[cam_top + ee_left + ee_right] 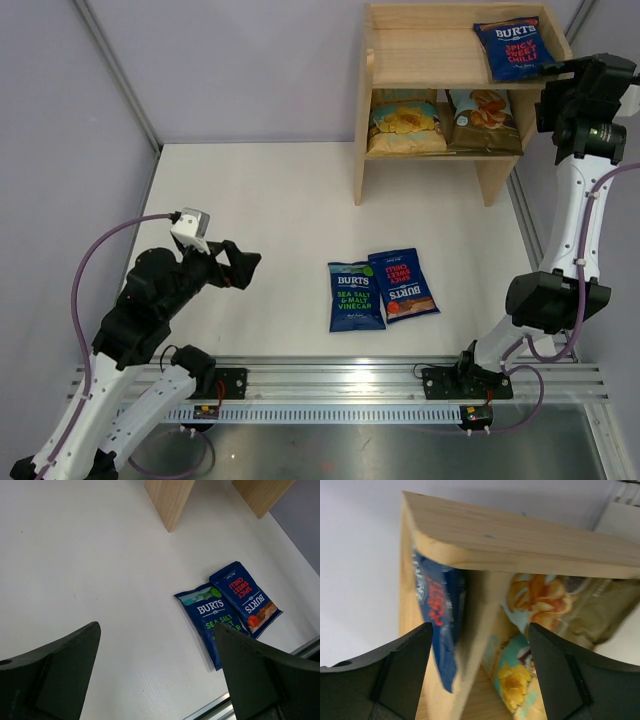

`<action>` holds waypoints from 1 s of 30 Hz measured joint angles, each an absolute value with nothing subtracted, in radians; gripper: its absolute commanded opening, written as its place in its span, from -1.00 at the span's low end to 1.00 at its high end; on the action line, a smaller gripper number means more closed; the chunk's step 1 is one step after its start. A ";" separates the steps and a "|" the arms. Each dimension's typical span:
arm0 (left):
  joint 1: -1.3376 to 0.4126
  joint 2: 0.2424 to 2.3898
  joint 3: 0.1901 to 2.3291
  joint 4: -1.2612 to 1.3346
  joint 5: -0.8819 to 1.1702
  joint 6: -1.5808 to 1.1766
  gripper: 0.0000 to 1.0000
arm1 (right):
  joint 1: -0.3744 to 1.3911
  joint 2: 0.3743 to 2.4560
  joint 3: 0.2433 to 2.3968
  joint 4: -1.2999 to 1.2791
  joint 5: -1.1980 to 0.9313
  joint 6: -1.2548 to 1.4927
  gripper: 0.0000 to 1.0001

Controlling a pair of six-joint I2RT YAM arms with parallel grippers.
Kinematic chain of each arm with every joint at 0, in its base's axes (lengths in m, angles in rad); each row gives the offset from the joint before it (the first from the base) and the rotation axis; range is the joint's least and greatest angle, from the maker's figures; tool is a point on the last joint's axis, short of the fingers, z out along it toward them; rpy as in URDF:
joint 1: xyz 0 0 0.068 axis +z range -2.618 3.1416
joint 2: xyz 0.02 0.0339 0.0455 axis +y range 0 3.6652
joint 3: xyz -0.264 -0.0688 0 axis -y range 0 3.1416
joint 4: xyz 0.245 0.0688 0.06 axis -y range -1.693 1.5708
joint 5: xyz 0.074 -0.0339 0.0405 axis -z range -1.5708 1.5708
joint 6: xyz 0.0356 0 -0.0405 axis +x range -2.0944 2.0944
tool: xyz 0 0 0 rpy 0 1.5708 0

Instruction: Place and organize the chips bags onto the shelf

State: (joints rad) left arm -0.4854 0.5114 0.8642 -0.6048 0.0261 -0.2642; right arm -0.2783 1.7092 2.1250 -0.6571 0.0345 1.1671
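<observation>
The wooden shelf [420, 45] stands at the back right. A blue BURTS bag with red label [513, 47] lies on its top tier; it shows in the right wrist view [436, 610]. Two tan and light-blue bags [407, 122] [483, 118] sit on the lower tier, also seen in the right wrist view [540, 597] [515, 680]. Two blue BURTS bags lie on the table, one green-labelled [355, 296] [212, 617], one red-labelled [403, 284] [245, 597]. My right gripper [480, 670] is open and empty beside the shelf's right end. My left gripper [157, 672] is open and empty, left of the table bags.
The shelf's wooden legs [169, 500] stand on the white table [250, 220]. A metal rail [330, 385] runs along the near edge. Grey walls enclose the table at the left and back.
</observation>
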 measured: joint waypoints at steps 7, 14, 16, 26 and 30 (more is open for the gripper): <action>-0.485 0.577 0.877 -0.589 0.042 -0.396 0.98 | -0.324 1.536 1.827 -0.637 0.015 1.131 0.99; -0.486 0.702 0.815 -0.455 0.121 -0.579 0.98 | -0.352 1.225 1.492 -0.485 -0.138 1.028 0.99; -0.488 0.752 0.774 -0.423 0.136 -0.619 0.98 | -0.354 1.157 1.441 -0.450 -0.210 0.982 0.99; -0.551 0.996 0.677 -0.315 0.183 -0.722 0.98 | -0.347 0.864 1.100 -0.421 -0.439 0.835 0.99; -0.569 1.075 0.676 -0.239 0.251 -0.723 0.98 | -0.289 0.823 1.066 -0.450 -0.522 0.795 0.99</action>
State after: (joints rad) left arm -0.5690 1.0748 0.6762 -0.2390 0.2508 -0.7231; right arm -0.2893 0.8234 1.0660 -0.4503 -0.5224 0.7952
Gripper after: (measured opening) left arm 0.988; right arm 0.993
